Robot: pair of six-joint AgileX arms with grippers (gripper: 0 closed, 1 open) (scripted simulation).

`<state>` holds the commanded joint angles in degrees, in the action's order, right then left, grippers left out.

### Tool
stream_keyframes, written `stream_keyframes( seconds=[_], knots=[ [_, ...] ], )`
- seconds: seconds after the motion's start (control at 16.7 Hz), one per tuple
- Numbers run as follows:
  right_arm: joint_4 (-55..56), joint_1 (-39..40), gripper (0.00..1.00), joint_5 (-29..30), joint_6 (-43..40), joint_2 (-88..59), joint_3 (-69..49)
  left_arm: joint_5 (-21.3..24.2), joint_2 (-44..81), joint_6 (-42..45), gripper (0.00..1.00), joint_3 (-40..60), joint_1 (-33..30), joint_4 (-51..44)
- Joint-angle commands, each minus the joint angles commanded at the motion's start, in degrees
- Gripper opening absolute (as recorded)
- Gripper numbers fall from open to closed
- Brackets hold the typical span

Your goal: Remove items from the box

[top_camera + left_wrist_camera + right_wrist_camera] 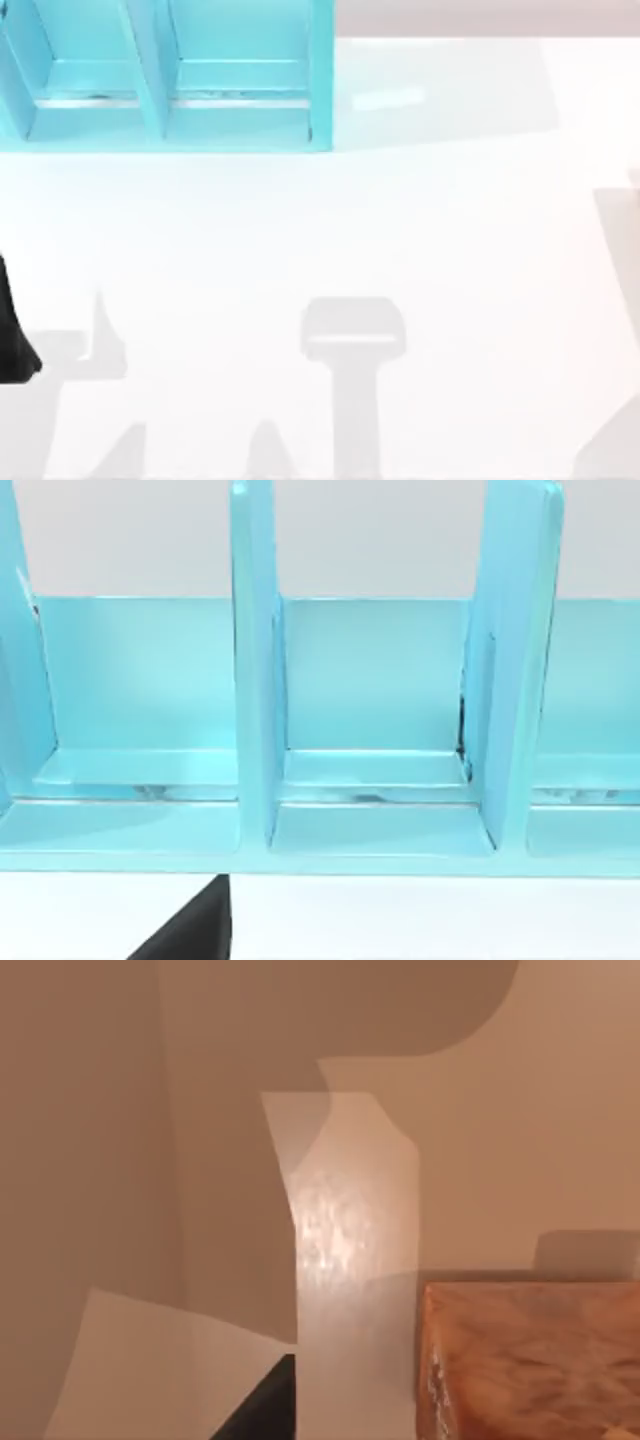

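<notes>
One block (530, 1360) is seen close by the right gripper (262, 1408); a square, centred approach is advised. Its grip cannot be told. The left arm (12, 330) is parked.

My right wrist camera looks onto tan surface crossed by overlapping shadows. Pale glossy patch near middle. Orange-brown block (530, 1360) with mottled top face sits in one corner, cut off by frame edge. Dark wedge (262, 1408) pokes in at edge just beside block.
</notes>
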<state>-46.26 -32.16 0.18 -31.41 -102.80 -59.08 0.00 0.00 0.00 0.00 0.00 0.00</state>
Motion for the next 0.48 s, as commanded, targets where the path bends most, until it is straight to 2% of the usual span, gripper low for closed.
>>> stream_keyframes(
  seconds=[0.48],
  knots=[
    [0.0,0.0,0.02,0.0,0.0,0.0,0.0,0.0,0.0,0.0,1.0,0.0,0.0,0.0]
  ],
)
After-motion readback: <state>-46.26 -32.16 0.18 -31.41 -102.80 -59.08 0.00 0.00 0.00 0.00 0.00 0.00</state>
